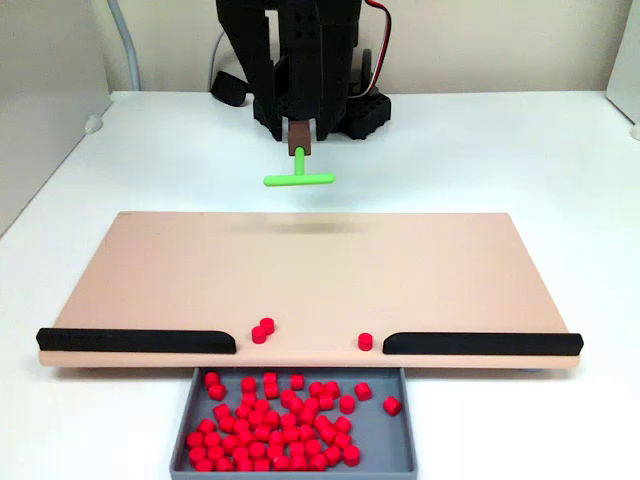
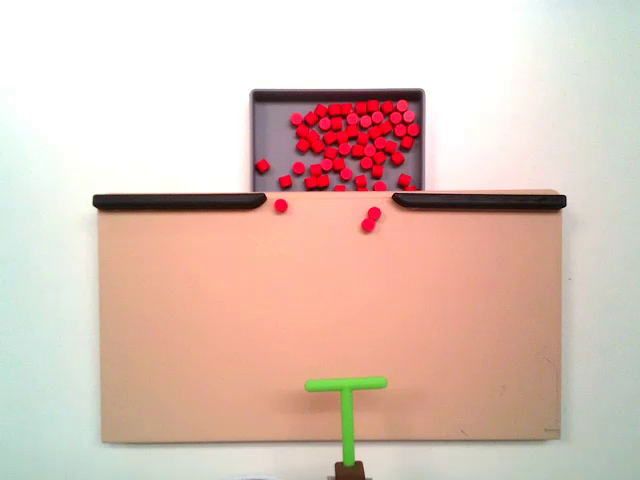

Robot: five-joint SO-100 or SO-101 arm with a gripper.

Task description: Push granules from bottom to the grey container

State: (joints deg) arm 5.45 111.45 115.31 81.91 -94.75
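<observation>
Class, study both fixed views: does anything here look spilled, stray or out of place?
Three granules lie on the tan board by the gap between the black bars, a pair and a single one, short of the grey container that holds the others. Nothing else looks odd.

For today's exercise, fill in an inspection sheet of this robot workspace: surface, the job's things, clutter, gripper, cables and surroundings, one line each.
Surface: white table carrying a tan board with two black bars along one edge, a gap between them.
Job's things: grey tray below the gap, holding most of the red pellets; three stray pellets lie on the board near the gap.
Clutter: nothing seen.
Gripper: a green T-shaped pusher sticks out below the black arm, at the board's far edge from the tray; the fingers cannot be made out.
Cables: red and white wires beside the arm.
Surroundings: pale wall behind the table.
</observation>
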